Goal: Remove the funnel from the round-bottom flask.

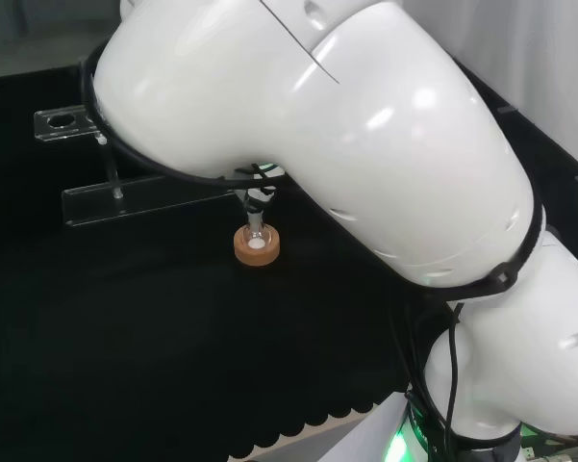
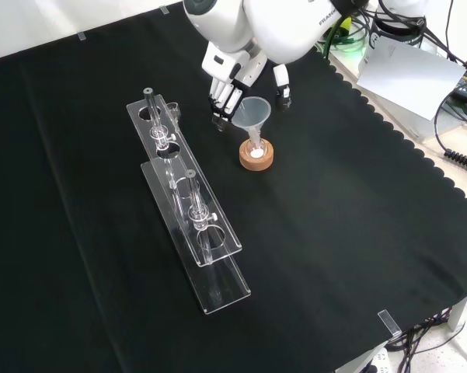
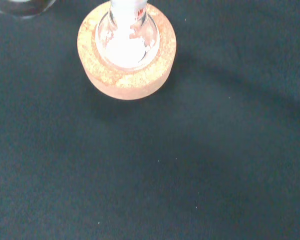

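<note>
fingers [image 2: 224, 99] hang relaxed beside the funnel [image 2: 254, 115] over black cloth [image 2: 350, 225], clear racks [image 2: 190, 221] to the front view's left.

Clear funnel [image 2: 254, 113] upright, stem in round-bottom flask [image 2: 256, 148]; flask holds white powder, on cork ring [image 2: 256, 159].

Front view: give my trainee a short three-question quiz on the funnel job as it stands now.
1. True or false: the funnel sits in the round-bottom flask.
2. What holds the flask upright? A) red ribbed ring B) cork ring C) clear rack
3. In the front view, where are the robot hand's fingers relative to the funnel?

Key
1. True.
2. B, the cork ring.
3. The robot hand is at the funnel's upper left, fingers pointing down beside its rim; contact cannot be judged.
</note>
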### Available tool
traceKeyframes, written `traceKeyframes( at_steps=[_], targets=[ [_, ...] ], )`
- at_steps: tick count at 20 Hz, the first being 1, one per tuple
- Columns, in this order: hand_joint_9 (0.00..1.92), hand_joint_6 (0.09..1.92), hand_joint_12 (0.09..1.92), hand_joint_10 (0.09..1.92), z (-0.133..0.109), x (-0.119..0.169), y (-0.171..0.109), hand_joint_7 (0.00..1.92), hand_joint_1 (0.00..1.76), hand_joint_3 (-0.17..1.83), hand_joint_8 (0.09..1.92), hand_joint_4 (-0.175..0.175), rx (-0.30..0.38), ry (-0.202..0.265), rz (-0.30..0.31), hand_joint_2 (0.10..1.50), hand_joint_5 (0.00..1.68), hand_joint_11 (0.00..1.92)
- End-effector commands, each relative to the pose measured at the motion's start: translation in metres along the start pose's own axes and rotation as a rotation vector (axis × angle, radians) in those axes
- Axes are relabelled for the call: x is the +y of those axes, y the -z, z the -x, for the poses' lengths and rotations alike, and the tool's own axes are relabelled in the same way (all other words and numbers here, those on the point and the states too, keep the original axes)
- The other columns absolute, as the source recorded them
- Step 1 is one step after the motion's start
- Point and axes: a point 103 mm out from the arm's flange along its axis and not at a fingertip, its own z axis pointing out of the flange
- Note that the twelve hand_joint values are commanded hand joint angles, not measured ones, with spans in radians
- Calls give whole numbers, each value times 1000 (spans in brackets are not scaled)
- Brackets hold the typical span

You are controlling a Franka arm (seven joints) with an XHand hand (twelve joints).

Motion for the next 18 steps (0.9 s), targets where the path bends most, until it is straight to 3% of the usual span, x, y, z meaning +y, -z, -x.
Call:
traceKeyframes(
  at_steps=[1,7,12,15,18],
  targets=[
    [418,87,1391,738,-4,9,-7,20,680,314,698,-56,-7,17,-24,692,216,534],
    [543,87,1376,654,-6,11,-6,96,703,361,703,-51,-31,12,-21,679,281,551],
    [826,107,1286,523,-8,7,0,387,816,470,672,-33,-175,-45,61,684,579,670],
    [995,303,1220,434,-8,1,7,568,869,541,627,-12,-221,-73,105,694,797,778],
    [1079,450,1191,386,-8,-4,17,635,888,581,613,3,-207,-75,116,702,871,832]
  ],
)
